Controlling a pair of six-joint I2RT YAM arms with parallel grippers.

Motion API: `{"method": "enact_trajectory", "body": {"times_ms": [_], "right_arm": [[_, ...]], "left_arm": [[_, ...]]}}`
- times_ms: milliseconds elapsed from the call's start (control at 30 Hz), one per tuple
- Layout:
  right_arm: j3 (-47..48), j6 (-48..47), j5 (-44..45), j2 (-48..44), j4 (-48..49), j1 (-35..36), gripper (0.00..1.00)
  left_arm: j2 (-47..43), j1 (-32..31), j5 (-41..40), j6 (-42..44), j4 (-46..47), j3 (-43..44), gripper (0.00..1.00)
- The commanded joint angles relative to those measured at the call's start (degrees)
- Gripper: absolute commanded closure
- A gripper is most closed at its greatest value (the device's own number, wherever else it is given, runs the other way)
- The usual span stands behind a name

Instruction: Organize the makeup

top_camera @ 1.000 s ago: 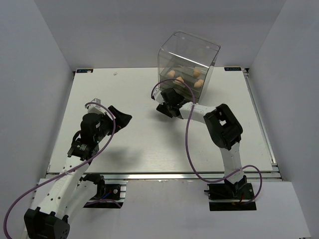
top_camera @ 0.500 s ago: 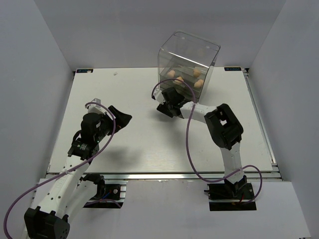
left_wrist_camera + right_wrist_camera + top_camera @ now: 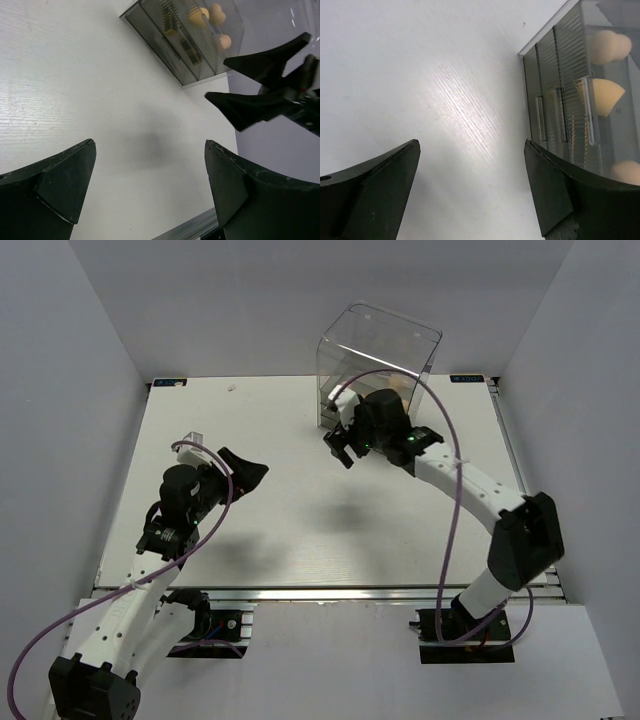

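Note:
The clear plastic drawer box (image 3: pixel 378 345) stands at the back of the table. In the left wrist view, peach sponges (image 3: pixel 210 12) show in its top part, and two dark-and-gold tubes (image 3: pixel 171 23) lie in its lower drawers. The right wrist view shows the box (image 3: pixel 555 120) close on the right with three sponges (image 3: pixel 603 96) behind its wall. My right gripper (image 3: pixel 340 447) is open and empty, raised just in front and left of the box; it also shows in its own wrist view (image 3: pixel 471 145). My left gripper (image 3: pixel 248 472) is open and empty over the left middle of the table, as its wrist view (image 3: pixel 150 150) shows. The white-pink packets are not visible.
The white table (image 3: pixel 280 530) has a metal rail along its near edge (image 3: pixel 192 229). Grey walls close in the left, right and back. The right arm's forearm (image 3: pixel 470 485) stretches across the right half of the table. The right gripper's fingers (image 3: pixel 260 102) show in the left wrist view.
The right arm has unfolded: its elbow swung out to the right and the wrist rose up in front of the box. The left arm has barely moved.

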Motion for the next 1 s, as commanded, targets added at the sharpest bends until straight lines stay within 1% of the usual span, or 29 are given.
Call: {"method": "enact_trajectory", "body": {"times_ms": [0, 133, 200, 433, 567, 600, 767, 967], "right_arm": [[-1.4, 8.6, -10.2, -6.1, -5.0, -2.0, 0.11], [-2.6, 10.2, -8.5, -11.2, -8.0, -3.0, 0.11], [-3.2, 11.6, -8.3, -14.1, -8.3, -4.7, 0.11], [-4.9, 20.1, -9.7, -19.5, -9.3, -12.2, 0.11], [-8.5, 21.9, -8.6, -22.7, -9.7, -16.5, 0.11], [-9.2, 23.8, -8.6, -23.2, -9.6, -17.5, 0.11], [-13.0, 25.7, -7.7, -26.5, -9.6, -23.1, 0.11], [-15.1, 26.8, -6.7, -29.0, -9.7, -26.1, 0.1]], "left_arm": [[-0.3, 0.1, 2.9, -0.2, 3.5, 0.2, 0.02], [-0.7, 0.1, 3.8, -0.3, 4.8, 0.1, 0.02], [-0.6, 0.1, 4.4, -0.4, 5.3, 0.0, 0.02], [0.3, 0.1, 5.9, -0.6, 7.8, 0.5, 0.02], [1.3, 0.1, 6.9, -0.1, 8.6, 1.5, 0.02], [1.5, 0.1, 7.0, -0.1, 8.8, 1.6, 0.02], [2.1, 0.2, 8.3, -0.8, 11.1, 1.7, 0.02], [2.6, 0.1, 9.1, -1.2, 13.2, 1.5, 0.02]]}}
